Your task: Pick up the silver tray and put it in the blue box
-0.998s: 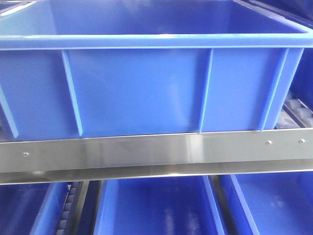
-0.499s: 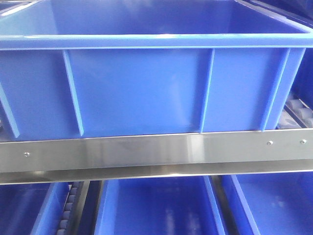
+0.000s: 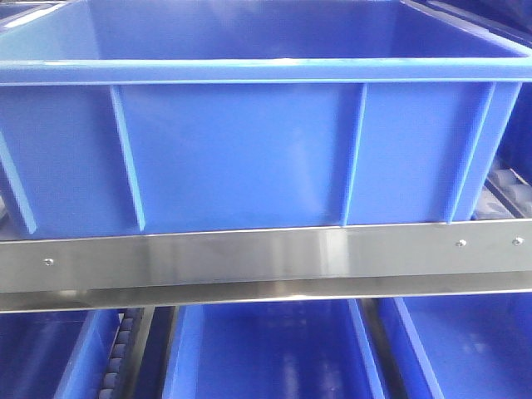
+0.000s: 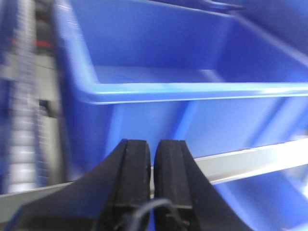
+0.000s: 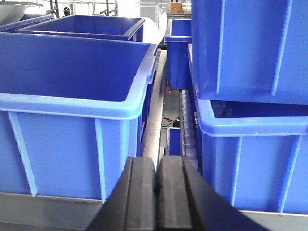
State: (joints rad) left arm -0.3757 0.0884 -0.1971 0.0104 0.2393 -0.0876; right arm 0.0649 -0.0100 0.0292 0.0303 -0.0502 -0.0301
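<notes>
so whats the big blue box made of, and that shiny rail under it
The blue box looks like moulded plastic: uniform colour, soft sheen, thick rim and ribbed walls. The rail beneath looks like brushed metal, probably stainless steel: grey, streaky reflections, small screw heads.

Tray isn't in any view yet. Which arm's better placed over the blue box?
Tentatively left. The left hand faces the blue box head-on, near its front wall. The right hand points at the gap beside it. Both are shut and empty.

Black ribbed gripper (image 5: 155, 192) pads — thin cable
</notes>
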